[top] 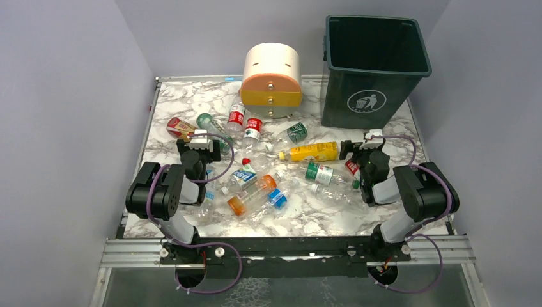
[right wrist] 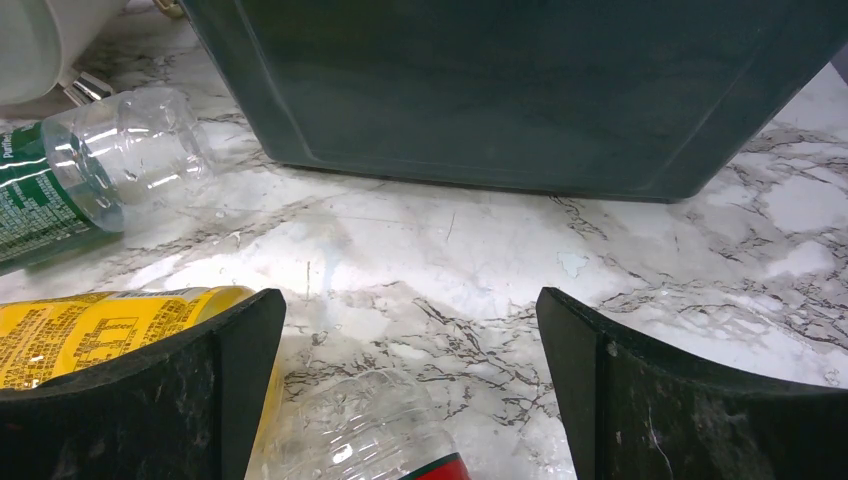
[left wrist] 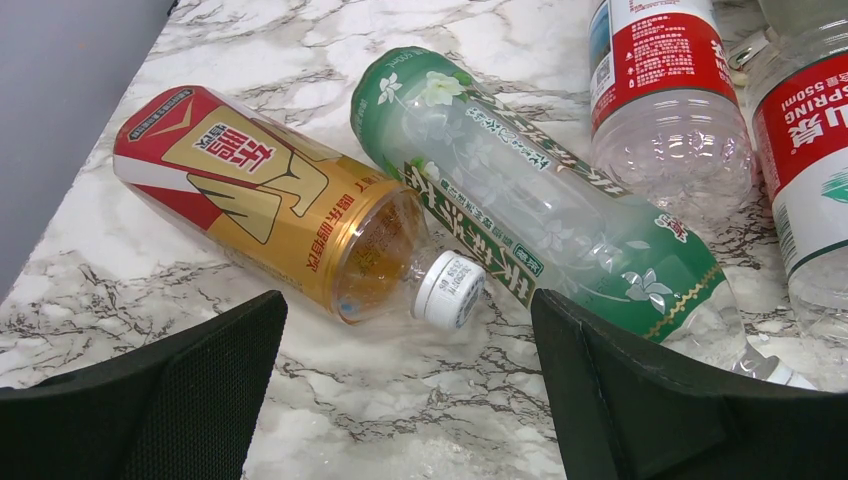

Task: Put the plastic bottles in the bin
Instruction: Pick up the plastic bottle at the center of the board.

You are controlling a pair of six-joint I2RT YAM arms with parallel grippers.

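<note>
From above, the plastic bottles (top: 268,167) lie scattered on the marble table (top: 192,102), between the arms and near of a cream-and-orange drawer unit (top: 271,80); the dark green bin (top: 367,96) stands upright at the far right.

Left wrist: the left gripper (left wrist: 405,312) is spread wide, pinching nothing; a gold-and-red bottle (left wrist: 260,205) and a green floral-label bottle (left wrist: 540,215) lie just beyond its fingers.

Right wrist: the right gripper (right wrist: 410,300) is also spread and empty; the bin's wall (right wrist: 520,90) rises ahead, a yellow bottle (right wrist: 100,330) by its left finger.
</note>
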